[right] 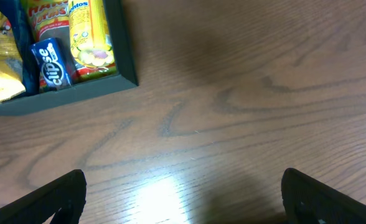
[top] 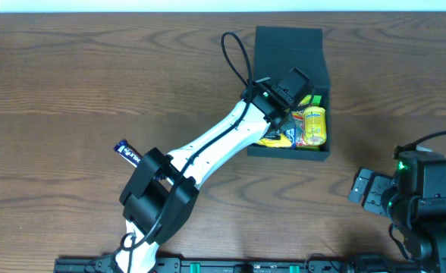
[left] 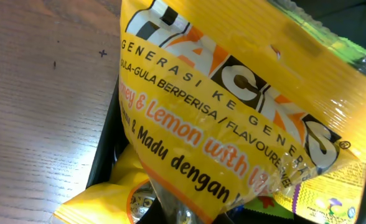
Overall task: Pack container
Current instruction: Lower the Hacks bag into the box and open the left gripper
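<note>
Overhead plus my two wrist cams.
Overhead faces straight down; left wrist very close on container, right wrist farther, sharing its corner.

Dark brown wood-grain table across the whole overhead view. Pale strip beyond its far edge. Bright overhead-light glare on the wood near the front

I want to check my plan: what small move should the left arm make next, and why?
Probably open the left gripper: it seems shut on the yellow Hacks packet, which hangs inside the container above other snacks.
</note>
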Tool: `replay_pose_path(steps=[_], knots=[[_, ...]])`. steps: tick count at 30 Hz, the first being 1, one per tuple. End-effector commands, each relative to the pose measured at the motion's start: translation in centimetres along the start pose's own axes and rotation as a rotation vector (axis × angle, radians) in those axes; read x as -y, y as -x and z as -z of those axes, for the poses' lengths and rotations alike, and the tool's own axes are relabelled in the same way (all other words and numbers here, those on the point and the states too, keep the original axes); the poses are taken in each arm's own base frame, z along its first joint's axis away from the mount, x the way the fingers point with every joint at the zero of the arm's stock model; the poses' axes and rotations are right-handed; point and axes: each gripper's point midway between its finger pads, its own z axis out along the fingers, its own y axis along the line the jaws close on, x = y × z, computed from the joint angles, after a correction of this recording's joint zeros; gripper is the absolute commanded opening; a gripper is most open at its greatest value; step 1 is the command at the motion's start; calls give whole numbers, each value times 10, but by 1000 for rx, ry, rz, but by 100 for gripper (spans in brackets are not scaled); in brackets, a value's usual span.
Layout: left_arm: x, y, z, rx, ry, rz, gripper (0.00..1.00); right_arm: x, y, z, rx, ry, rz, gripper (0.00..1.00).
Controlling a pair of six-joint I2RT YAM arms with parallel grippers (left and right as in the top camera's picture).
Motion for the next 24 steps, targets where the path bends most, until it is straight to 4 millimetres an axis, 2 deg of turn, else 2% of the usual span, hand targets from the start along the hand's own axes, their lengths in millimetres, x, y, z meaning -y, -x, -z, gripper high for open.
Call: replay_pose_path(steps=[1, 8, 10, 13, 18, 24], knots=[[-3, 9, -8, 48, 36, 28, 5, 4, -2, -2, -5, -17, -14, 99], [-6, 13, -18, 73, 64, 26, 7, 4, -2, -2, -4, -17, -14, 99], [-6, 13, -20, 73, 65, 25, 13, 4, -2, -2, -5, -17, -14, 99], [-5, 14, -22, 75, 62, 26, 17, 4, -2, -2, -4, -17, -14, 99], [-4, 14, -22, 76, 59, 26, 33, 4, -2, -2, -5, -17, -14, 99], [-2, 13, -21, 68, 48, 22, 36, 4, -2, -2, -5, -17, -14, 99]])
